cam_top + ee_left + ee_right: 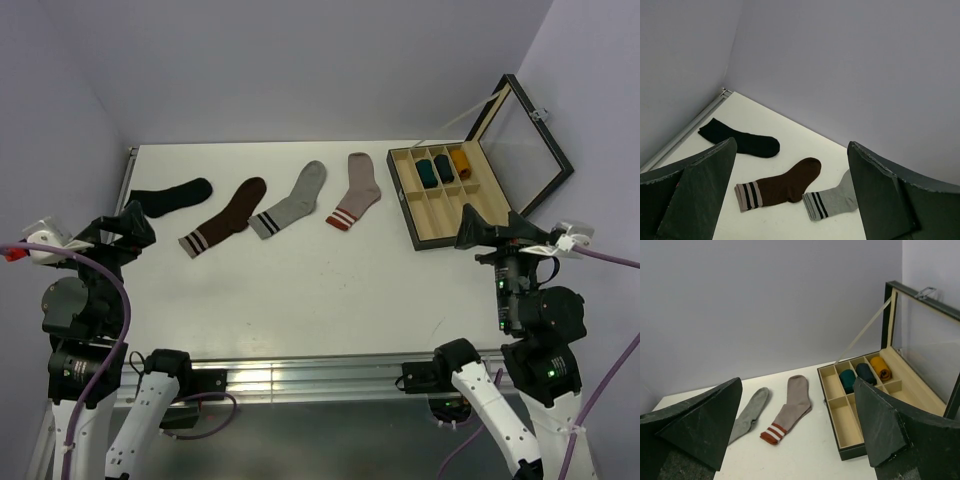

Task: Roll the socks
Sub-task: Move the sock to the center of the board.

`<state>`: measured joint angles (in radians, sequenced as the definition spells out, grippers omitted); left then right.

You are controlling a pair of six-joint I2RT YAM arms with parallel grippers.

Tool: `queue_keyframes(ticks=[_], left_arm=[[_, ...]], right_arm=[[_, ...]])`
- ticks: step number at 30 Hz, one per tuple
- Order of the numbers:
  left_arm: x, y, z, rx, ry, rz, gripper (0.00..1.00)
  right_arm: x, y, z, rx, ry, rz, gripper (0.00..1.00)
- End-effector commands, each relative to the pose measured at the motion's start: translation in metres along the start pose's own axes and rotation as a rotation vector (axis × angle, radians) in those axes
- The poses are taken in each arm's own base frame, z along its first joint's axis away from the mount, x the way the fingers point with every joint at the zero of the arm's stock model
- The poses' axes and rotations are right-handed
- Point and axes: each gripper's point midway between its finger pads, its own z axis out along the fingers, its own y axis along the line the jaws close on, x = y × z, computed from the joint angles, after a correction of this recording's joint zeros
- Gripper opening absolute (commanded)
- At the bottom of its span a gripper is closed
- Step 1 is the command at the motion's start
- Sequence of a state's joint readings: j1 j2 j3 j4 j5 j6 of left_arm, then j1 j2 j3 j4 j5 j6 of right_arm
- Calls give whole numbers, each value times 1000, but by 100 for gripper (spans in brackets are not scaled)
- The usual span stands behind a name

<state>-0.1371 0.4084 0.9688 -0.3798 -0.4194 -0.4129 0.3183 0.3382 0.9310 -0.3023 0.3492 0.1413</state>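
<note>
Two sets of jaws stand spread wide with nothing between them: the left gripper (791, 141) hangs above the table's left near corner, the right gripper (798, 380) above its right side, both well apart from any cloth.

Out from them, on the white table (330, 290), four socks lie flat in a row along the far half. Two of the socks to roll lie near the centre: the grey sock (293, 200) with dark stripes at its cuff, and just beside it the pink sock (355, 190) with a red-and-white cuff. Both have toes to the far side and cuffs to the near side. They look close together but not overlapping. Further left are a brown sock (225, 218) and a black sock (172, 196), both also part of the job. At the far right an open box (445, 243) holds three rolled socks (443, 167) in its far compartments.

I judge these socks to be light, limp and thin. They will fold and drag rather than lift stiffly, and a flat layer gives little for the fingers to bite. The ribbed cuff or the toe edge looks the best place to pinch, with the other arm pinning the cloth so the roll does not slide on the smooth top.

Only the top view shows all four socks and the box at once. The left wrist camera sees the black and brown socks and part of the grey one, never the pink one. The right wrist camera shows the pink sock whole and the box's dividers up close
</note>
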Motion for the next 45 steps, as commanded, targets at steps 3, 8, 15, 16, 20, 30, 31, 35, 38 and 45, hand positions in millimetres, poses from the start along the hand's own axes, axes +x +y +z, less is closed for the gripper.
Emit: queue_keyframes(ticks=[3,8,15,16,20,30,31,35,38,45], left_arm=[[8,-11,8,44,17,-16,100],[27,-18,19,66,75,-26,99],[87,-31,41,116,240,-49,99],[93,-32,43,118,257,-53,99],[131,-35,49,131,364,-73,99],[189,-21,57,84,530,-21,100],[191,-20,56,79,531,-16,99],[191,-14,57,60,527,3,99],[194,-15,57,65,534,1,99],[195,-16,57,71,539,1,99]], right_arm=[[22,23,18,-67,99,57,100],[59,49,39,-113,281,127,100],[129,92,78,-235,560,117,100],[135,98,84,-249,577,125,100],[194,109,118,-250,742,89,100],[332,117,172,-207,1013,-57,82],[358,114,171,-195,1068,-69,78],[394,119,179,-193,1101,-84,73],[424,119,174,-185,1149,-127,70],[467,112,147,-132,1257,-215,65]])
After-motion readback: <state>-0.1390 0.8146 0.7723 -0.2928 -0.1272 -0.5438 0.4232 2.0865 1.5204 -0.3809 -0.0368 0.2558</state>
